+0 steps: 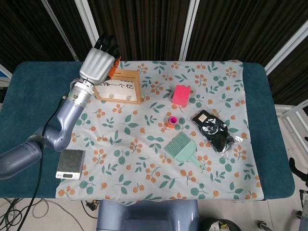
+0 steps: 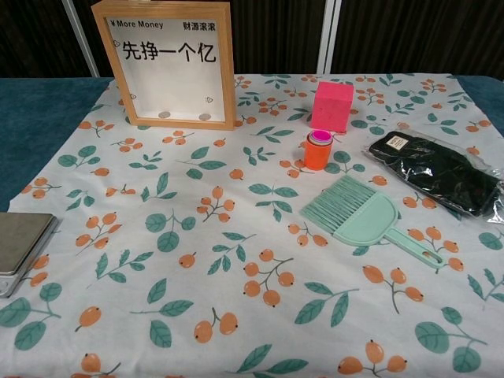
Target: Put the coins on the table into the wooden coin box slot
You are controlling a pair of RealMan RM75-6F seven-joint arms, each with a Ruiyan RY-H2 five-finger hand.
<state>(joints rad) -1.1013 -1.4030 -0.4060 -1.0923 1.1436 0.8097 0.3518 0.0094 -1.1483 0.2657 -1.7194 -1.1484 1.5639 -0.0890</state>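
Your left robot hand (image 1: 98, 62) is raised above the top rear edge of the wooden coin box (image 1: 118, 86), visible only in the head view. The back of the hand faces the camera, with the dark fingers (image 1: 107, 43) curled forward and down over the top of the box. An orange-tipped thumb shows at the right side of the hand, just above the box's top edge. Whether a coin is pinched there cannot be told; the palm side is hidden. The forearm (image 1: 72, 108) slopes down and to the left from the wrist, across the edge of the patterned cloth (image 1: 159, 159) toward the blue desk (image 1: 33, 96) surface. Your right robot hand is partly visible at the right edge of the head view.

The box stands upright at the rear left of the cloth, its glazed front toward the chest camera. Two coins (image 2: 184, 116) lie inside at the bottom of the box.

Other items on the cloth: a pink block (image 2: 331, 105), an orange cup (image 2: 317, 150) just in front of it, a green brush (image 2: 362, 217), a black packet (image 2: 437, 169), and a scale (image 1: 70, 163) at the left edge.
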